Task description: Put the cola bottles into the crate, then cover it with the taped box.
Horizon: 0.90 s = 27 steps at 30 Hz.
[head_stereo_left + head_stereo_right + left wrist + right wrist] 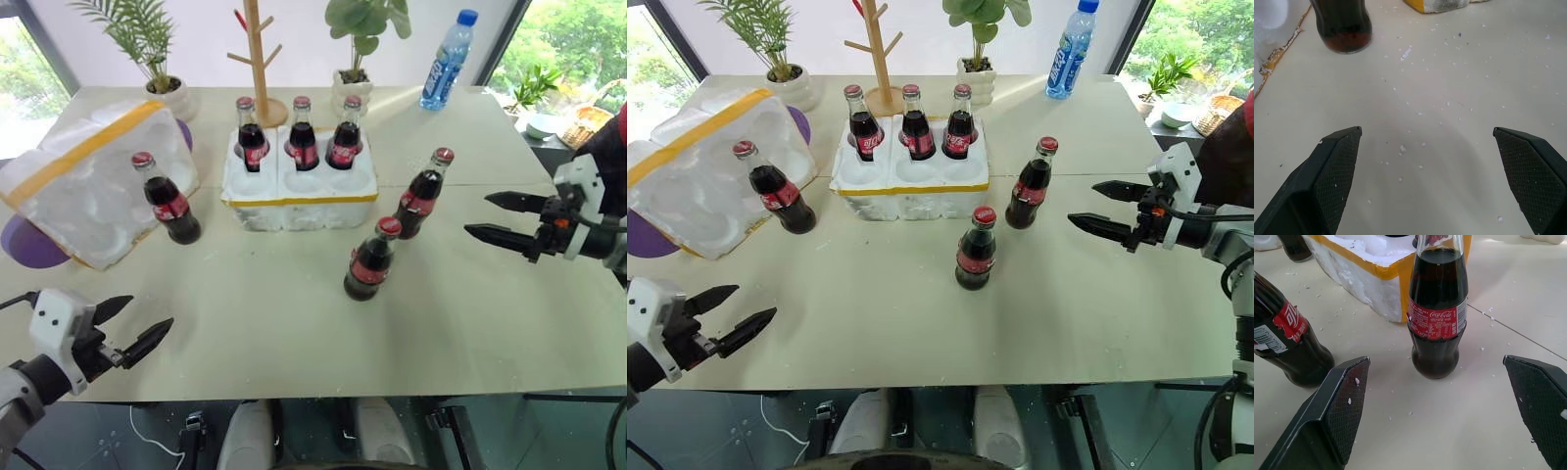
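The crate (299, 201) sits mid-table with a yellow tape band; three cola bottles (302, 135) stand in its back wells. Three more cola bottles stand loose on the table: one (168, 201) beside the taped box (83, 176) at the left, one (423, 194) right of the crate, one (372, 260) in front of it. My right gripper (492, 217) is open, level with the bottle right of the crate (1437, 318) and a short way from it. At the near left edge my left gripper (137, 328) is open with nothing between its fingers.
A wooden peg stand (260, 59), two potted plants (162, 59) and a blue-capped water bottle (448, 61) line the far edge. A purple mat (24, 245) lies under the taped box. The near table edge (294, 397) runs just past my left gripper.
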### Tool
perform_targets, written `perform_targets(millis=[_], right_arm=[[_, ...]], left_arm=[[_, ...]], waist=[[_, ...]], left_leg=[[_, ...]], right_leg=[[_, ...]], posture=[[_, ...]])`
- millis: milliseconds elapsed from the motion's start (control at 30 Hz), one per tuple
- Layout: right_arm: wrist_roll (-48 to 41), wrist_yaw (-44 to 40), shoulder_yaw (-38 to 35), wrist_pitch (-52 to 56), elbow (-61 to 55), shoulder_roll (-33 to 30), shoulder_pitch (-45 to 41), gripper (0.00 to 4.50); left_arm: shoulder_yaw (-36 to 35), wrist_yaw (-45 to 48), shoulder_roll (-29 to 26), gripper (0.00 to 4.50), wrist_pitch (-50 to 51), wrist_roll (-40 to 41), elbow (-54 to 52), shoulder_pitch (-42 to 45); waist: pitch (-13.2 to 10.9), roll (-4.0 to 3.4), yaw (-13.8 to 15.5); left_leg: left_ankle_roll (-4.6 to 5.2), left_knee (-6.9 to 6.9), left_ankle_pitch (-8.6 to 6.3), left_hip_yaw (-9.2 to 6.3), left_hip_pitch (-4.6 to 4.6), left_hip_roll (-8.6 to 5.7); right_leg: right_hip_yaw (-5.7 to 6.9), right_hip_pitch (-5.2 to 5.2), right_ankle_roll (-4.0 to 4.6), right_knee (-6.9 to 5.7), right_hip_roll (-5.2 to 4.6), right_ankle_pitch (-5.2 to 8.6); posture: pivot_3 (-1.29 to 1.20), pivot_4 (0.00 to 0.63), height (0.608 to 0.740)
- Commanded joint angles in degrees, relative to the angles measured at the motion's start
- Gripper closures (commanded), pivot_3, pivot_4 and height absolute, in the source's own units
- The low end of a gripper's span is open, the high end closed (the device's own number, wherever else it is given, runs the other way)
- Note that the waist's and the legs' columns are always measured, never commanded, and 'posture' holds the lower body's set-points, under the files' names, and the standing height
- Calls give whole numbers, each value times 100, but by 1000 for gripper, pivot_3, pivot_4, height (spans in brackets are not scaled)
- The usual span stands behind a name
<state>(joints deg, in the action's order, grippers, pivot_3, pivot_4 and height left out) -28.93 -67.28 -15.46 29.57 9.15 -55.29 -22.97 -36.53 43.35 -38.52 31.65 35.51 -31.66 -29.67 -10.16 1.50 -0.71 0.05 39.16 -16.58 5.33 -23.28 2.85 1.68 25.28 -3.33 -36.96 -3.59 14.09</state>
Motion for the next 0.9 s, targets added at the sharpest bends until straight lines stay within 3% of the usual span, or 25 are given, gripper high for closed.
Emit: perform_targets(millis=[33,467,700,900], right_arm=[[-65,16,-131,-80,-155,-36,-93,0],[-141,19,-92,91,-151,-21,-209,0],[-813,-64,-413,932,-732,-271,-514,0],[-1616,-225,-888,1824,-1624,-715,-340,0]], left_arm=[[-38,37,0,16,-101,-14,-158,-65],[-206,-230,49,16,-56,60,96,337],[324,-1167,359,16,-223,-303,488,1688],[804,-1421,366,16,-245,-517,963,2604]], waist=[[0,0,0],[0,0,1],[1,-3,21],[2,0,22]], left_leg=[[0,0,0,0,0,0],[0,0,0,0,0,-1],[0,3,1,-2,2,-3],[2,1,0,-10,1,-2]], right_leg=[[0,0,0,0,0,0],[0,-1,-1,0,1,0],[-1,-7,-12,-3,0,-7],[3,-9,-25,-6,1,-15]], posture=[[0,150,740],[0,150,740],[0,150,740],[0,150,740]])
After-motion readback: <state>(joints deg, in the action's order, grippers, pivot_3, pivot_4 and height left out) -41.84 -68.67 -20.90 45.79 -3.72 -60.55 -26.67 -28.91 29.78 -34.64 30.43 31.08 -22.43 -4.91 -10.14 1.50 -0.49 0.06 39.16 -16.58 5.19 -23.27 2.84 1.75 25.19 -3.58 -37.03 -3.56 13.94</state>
